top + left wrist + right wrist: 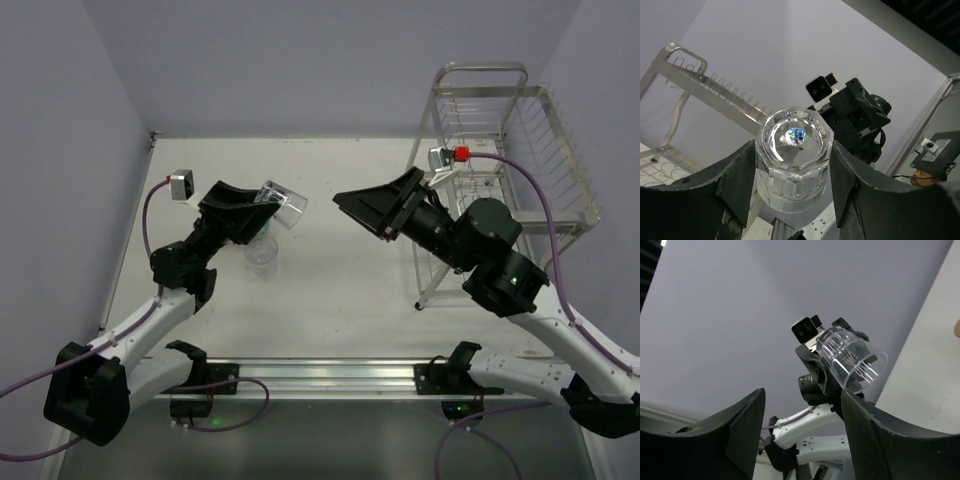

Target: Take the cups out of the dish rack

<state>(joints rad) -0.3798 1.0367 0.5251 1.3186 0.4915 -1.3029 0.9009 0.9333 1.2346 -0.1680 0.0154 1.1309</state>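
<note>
Pale lilac walls close in a matte, off-white table, flat and smooth, with a ribbed aluminium rail along its near edge.

At the far right of the table stands the dish rack. It is made of thin, shiny silver wire, with a slanted frame, a rounded loop at the top and a row of short upright prongs along one side. No cup shows in the parts of it that are in view.

The left gripper is lifted over the left-centre of the table, and its jaws are clamped on the glass. This glass is clear and thick-walled. From the left wrist view its heavy base faces the camera: the outside is cut in flat facets, almost eight-sided, and a small rainbow glint sits in the round middle. The two dark, rough plastic fingers press on its opposite sides. From the right wrist view the glass is tilted in the air, its open round rim turned away from the left gripper, and the wall widens a little toward the rim. It is well apart from the dish rack and does not touch the table.

The right gripper is near the middle of the table, pointing toward the glass. Its jaws stand wide apart, with nothing between them.
</note>
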